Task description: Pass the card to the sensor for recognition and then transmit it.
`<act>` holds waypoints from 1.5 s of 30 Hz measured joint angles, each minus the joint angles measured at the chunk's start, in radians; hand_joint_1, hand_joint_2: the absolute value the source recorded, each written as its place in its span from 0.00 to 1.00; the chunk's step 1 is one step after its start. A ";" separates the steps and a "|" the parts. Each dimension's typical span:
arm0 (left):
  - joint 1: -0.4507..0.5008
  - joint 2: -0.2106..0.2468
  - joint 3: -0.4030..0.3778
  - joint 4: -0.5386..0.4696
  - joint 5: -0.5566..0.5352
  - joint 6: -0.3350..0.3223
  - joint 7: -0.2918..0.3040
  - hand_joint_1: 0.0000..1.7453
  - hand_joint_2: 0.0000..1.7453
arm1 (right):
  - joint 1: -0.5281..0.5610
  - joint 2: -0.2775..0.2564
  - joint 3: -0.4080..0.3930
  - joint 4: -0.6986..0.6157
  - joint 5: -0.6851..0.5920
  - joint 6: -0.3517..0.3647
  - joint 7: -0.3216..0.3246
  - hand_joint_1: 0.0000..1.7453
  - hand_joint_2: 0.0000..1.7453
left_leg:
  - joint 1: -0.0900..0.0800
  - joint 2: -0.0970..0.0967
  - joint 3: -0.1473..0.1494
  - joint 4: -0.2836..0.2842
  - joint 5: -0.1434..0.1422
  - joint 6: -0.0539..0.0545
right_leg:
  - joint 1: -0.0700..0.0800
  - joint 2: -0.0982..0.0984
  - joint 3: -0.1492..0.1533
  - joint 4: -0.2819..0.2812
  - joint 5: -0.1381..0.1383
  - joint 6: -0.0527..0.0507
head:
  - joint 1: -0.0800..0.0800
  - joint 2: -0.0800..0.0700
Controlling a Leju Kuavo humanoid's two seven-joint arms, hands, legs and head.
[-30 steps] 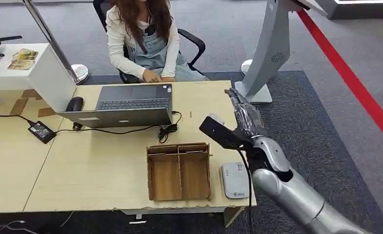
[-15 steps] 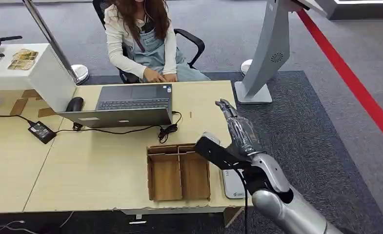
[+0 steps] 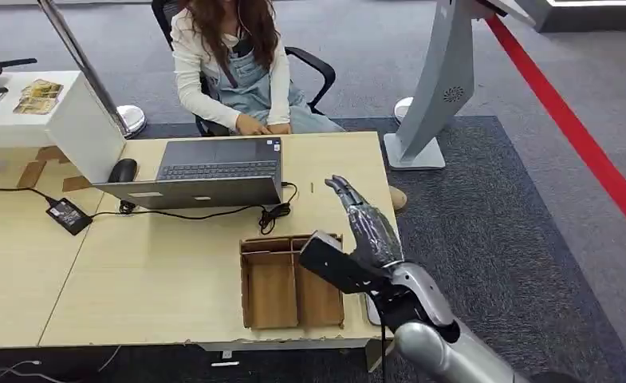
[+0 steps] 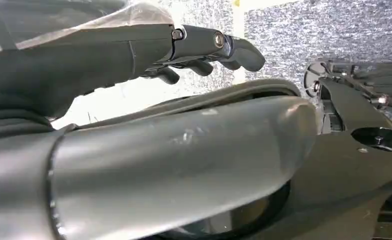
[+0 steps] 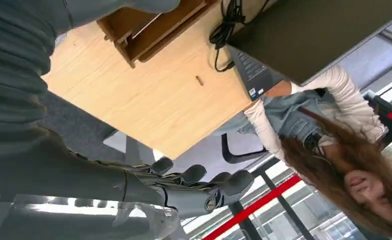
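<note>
**Find the card before you go to the sensor**

Nearest you, the right hand [image 3: 365, 231] hangs over the right end of the bench [image 3: 158, 271], above the right corner of the wooden 2-compartment tray [image 3: 246, 289]. Its fingers [image 5: 194, 192] are stretched out and apart, released, with nothing seen between them in the head view or the right wrist view. The left hand [image 4: 134, 55] hangs over the carpet, its fingers loosely extended and likewise released.

The card cannot be made out anywhere: not in either hand, not in the 2 tray compartments as far as they show, and not on the bare wood around them. Part of the right compartment lies under the hand and its black wrist block, so it may be there. Check that before you commit to a reach.

Just right of the tray, at the bench's near edge, a pale sliver of a flat device [image 3: 367, 307] shows beside the forearm. That is probably the sensor, though most of it is covered.

To do this step well, keep the hand high until you see the card. Then come down flat and take it by an edge, so one face stays free to lay over the sensor.

Further off, keep clear of the coiled black cable [image 3: 273, 214] and the open laptop [image 3: 206, 171]. A person [image 3: 234, 72] sits at the far side of the bench, the likely receiver. A grey kiosk stand [image 3: 441, 88] rises beyond the right corner.
</note>
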 joint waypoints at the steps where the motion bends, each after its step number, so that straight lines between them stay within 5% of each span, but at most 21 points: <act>1: 0.000 0.000 0.000 0.000 0.000 -0.002 0.001 0.00 0.00 | 0.000 0.003 0.002 0.003 -0.003 0.000 -0.002 0.06 1.00 | 0.000 0.000 0.000 0.000 0.000 0.000 | 0.000 0.000 0.000 0.000 0.000 0.000 | 0.000 0.000; 4: 0.000 0.000 0.000 0.000 -0.001 -0.005 0.003 0.00 0.00 | -0.001 0.021 0.010 0.022 -0.021 -0.001 -0.015 0.10 1.00 | 0.000 0.000 0.000 0.000 0.000 0.000 | 0.000 0.000 0.000 0.000 0.000 0.000 | 0.000 0.000; 8: 0.000 0.002 0.000 0.000 -0.003 -0.016 0.007 0.00 0.00 | -0.003 0.044 0.024 0.060 -0.037 -0.005 -0.030 0.37 1.00 | 0.001 0.000 0.000 0.000 0.000 0.000 | 0.000 -0.001 0.000 0.000 0.000 0.000 | 0.000 0.000; 11: 0.001 0.004 0.000 0.000 -0.003 -0.017 0.007 0.00 0.00 | -0.008 0.056 0.029 0.086 -0.037 -0.008 -0.035 0.45 1.00 | 0.001 0.000 0.000 0.000 0.000 0.000 | 0.000 -0.001 0.000 0.000 0.000 0.000 | 0.000 0.000; 23: 0.001 0.010 0.000 0.000 -0.007 -0.028 0.021 0.00 0.00 | -0.041 0.106 0.053 0.216 0.007 -0.065 -0.053 0.35 1.00 | 0.001 0.000 0.000 0.000 0.000 0.000 | 0.000 -0.001 0.000 0.000 0.000 0.000 | 0.000 0.000; 45: 0.002 0.008 0.000 0.000 -0.009 -0.014 0.025 0.00 0.00 | -0.052 0.091 0.068 0.285 0.114 -0.061 0.014 0.39 1.00 | 0.000 0.000 0.000 0.000 0.000 0.000 | 0.000 -0.001 0.000 0.000 0.000 0.000 | 0.000 0.000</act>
